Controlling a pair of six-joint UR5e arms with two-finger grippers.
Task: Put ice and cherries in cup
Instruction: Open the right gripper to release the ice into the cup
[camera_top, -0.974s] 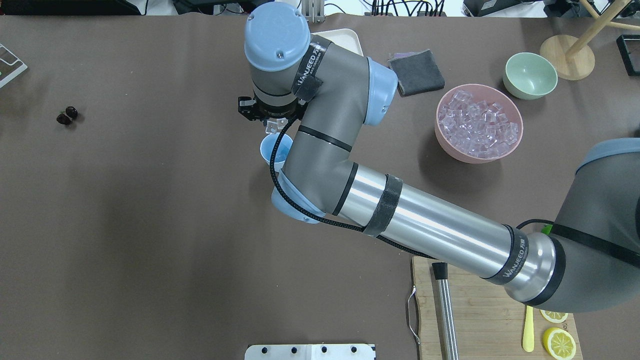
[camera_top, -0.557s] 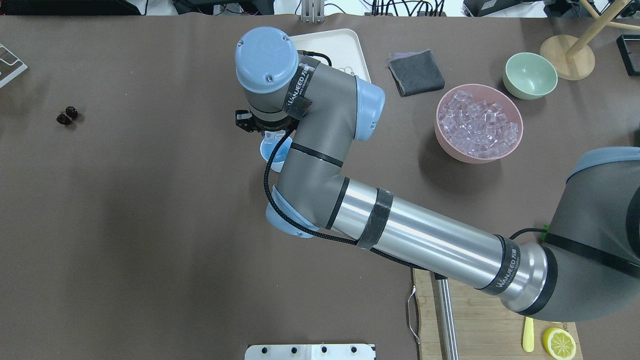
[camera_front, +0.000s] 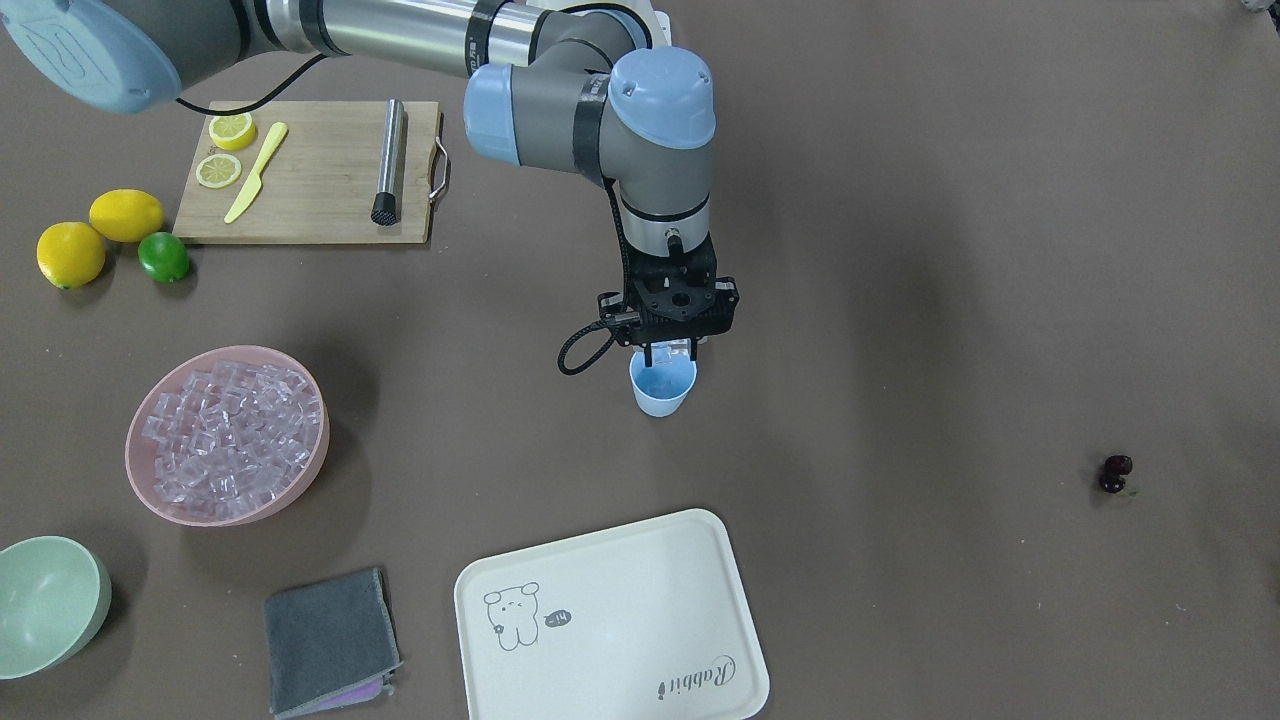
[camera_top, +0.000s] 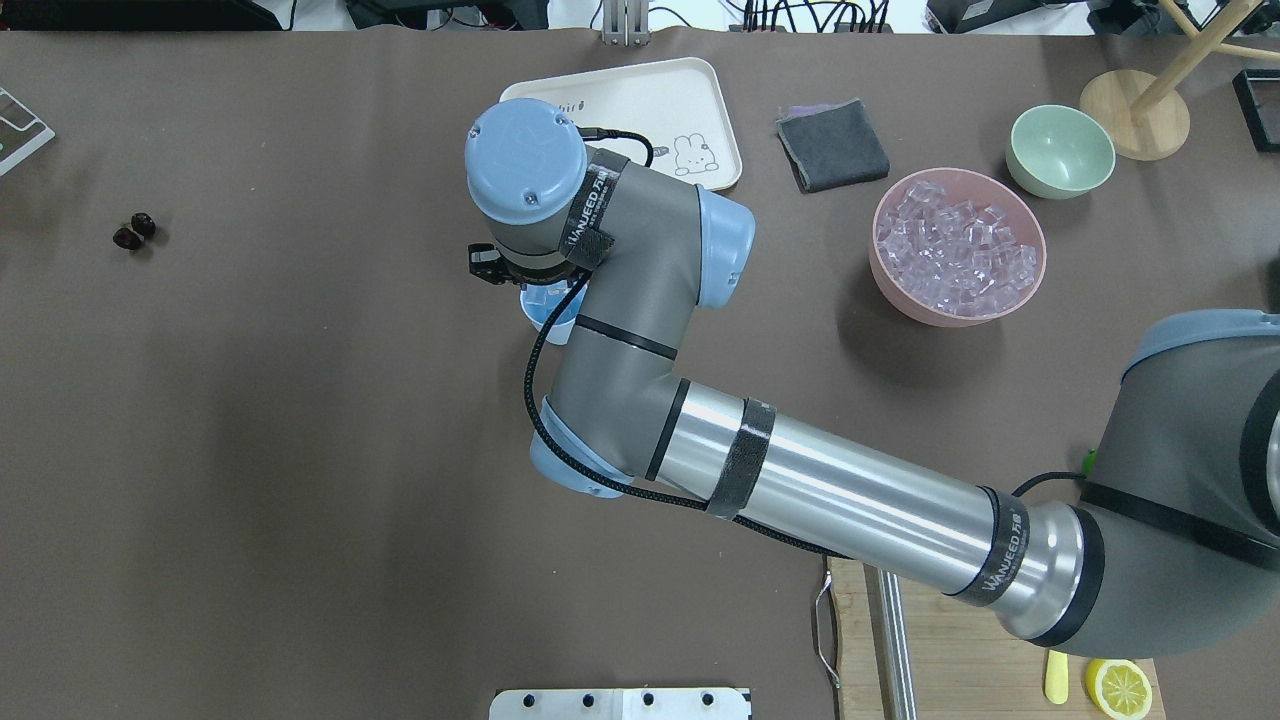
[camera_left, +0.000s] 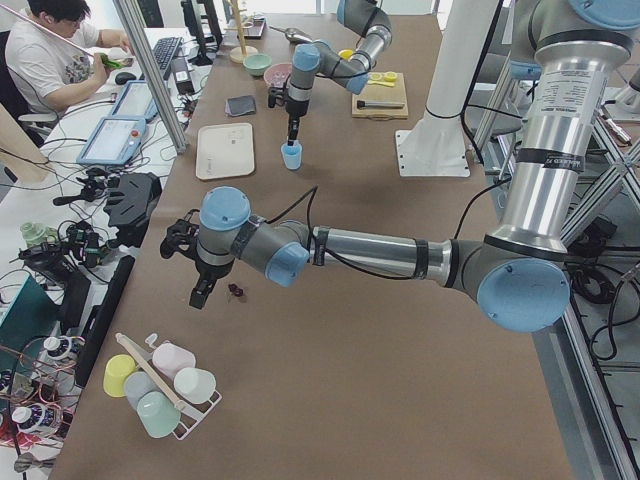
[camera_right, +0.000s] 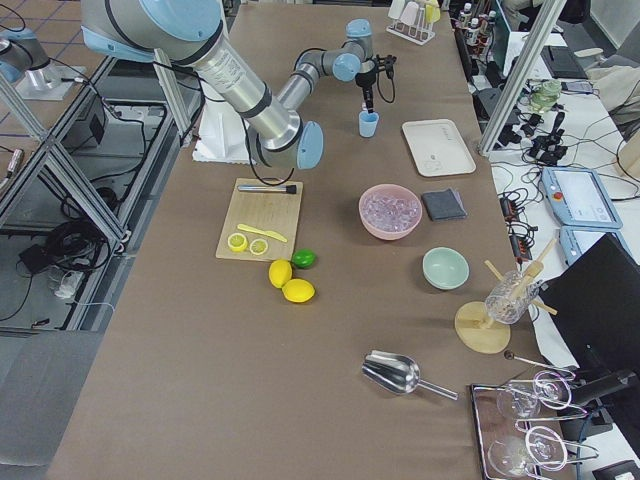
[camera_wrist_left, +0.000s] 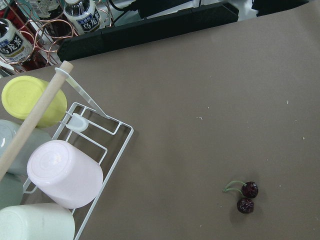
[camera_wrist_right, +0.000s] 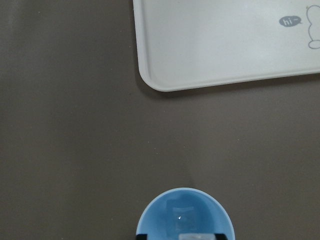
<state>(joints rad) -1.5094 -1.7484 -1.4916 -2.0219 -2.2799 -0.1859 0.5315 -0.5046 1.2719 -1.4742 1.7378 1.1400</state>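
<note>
Left gripper (camera_left: 198, 296): hangs high over the table (camera_top: 300, 450), fingers pointing down, clear of the cherries (camera_left: 237, 291) and not touching them. It shows only in the side camera, so I cannot tell whether its jaws are apart or together. Cherries: joined pair with a green stem, lying on bare table far out at the left end, well apart from the other task items.

Centre: right gripper (camera_front: 670, 350) points straight down, directly over the cup (camera_front: 662, 392), fingertips just above the rim. Jaws are clamped on one ice cube (camera_front: 680, 349), a clear block between the fingertips, held over the cup's opening. Cup: light blue, upright on the table. The right wrist view shows a faint square, glassy outline at the cup's bottom; I cannot tell for certain what it is.

Beyond the cup and near it: cream tray (camera_top: 640, 100) with a rabbit drawing, lying flat. Right of the tray: folded grey cloth (camera_top: 833, 145). Further right: pink bowl (camera_top: 950, 320) heaped with ice (camera_top: 955, 255), well apart from the cup. Rightmost: pale green bowl (camera_top: 1060, 150), just beside the pink bowl.
</note>
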